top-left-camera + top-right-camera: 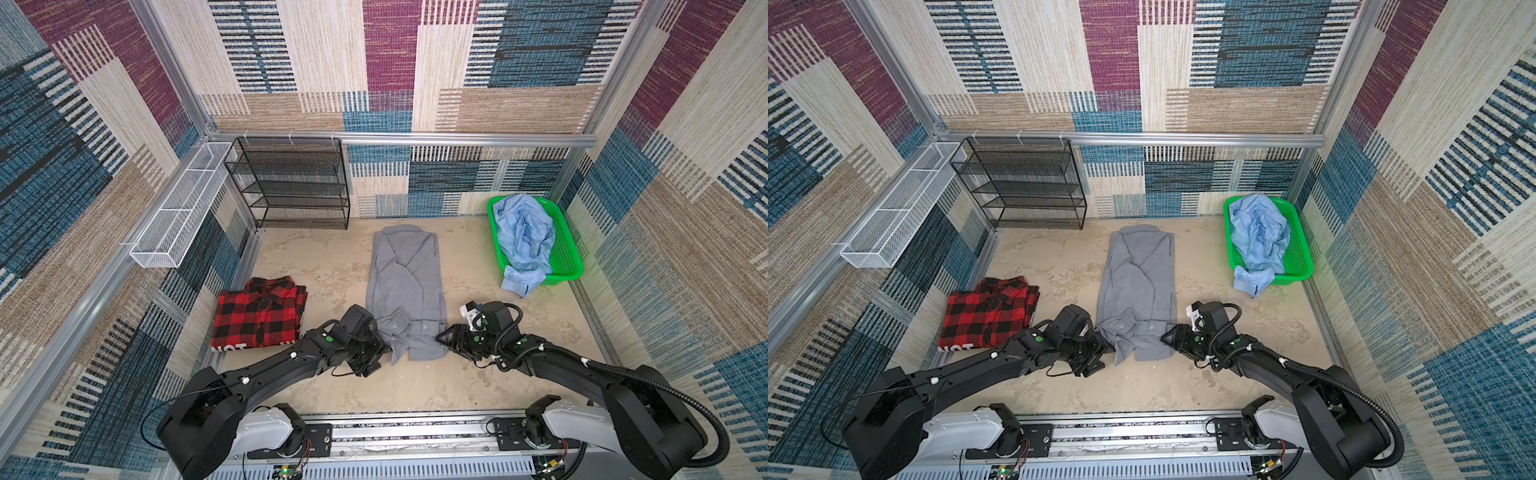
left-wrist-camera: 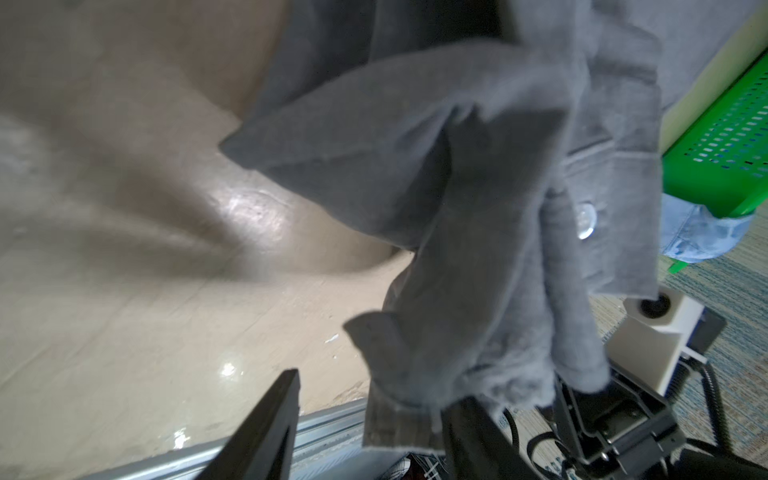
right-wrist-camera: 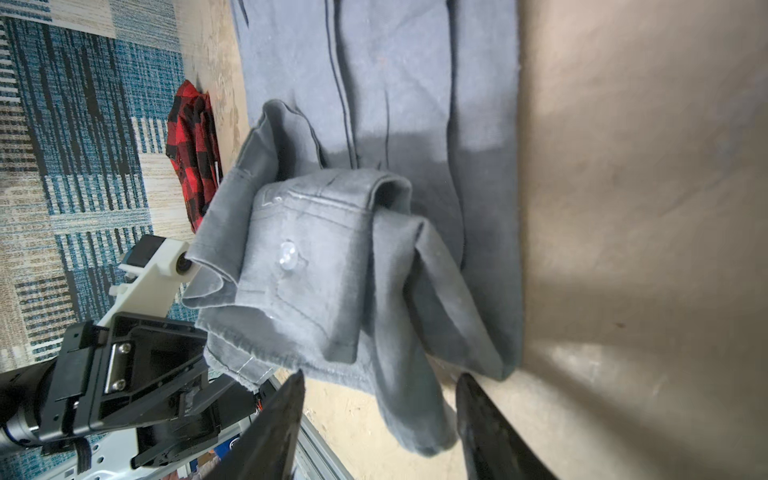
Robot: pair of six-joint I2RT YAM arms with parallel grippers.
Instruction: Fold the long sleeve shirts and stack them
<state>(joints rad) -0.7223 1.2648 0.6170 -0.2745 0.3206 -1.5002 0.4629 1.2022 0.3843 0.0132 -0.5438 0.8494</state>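
Observation:
A grey long sleeve shirt [image 1: 405, 282] [image 1: 1138, 282] lies lengthwise mid-table, sleeves folded in, its near hem bunched. My left gripper [image 1: 385, 349] [image 2: 374, 390] is at the hem's left corner. Its jaws stand apart, and grey cloth [image 2: 457, 187] drapes against one finger without being pinched. At the right corner my right gripper [image 1: 440, 337] [image 3: 381, 376] is open, with a loose fold and the buttoned cuff [image 3: 299, 257] just ahead. The red-and-black plaid shirt [image 1: 259, 316] [image 1: 988, 316] lies folded at the left. A light blue shirt [image 1: 523, 237] [image 1: 1260, 237] is crumpled in the basket.
The green mesh basket [image 1: 567, 257] [image 1: 1302, 253] stands at the back right, one blue cuff hanging over its near rim. A black wire rack [image 1: 291, 183] is against the back wall, and a white wire basket [image 1: 178, 216] hangs on the left wall. A metal rail runs along the near edge.

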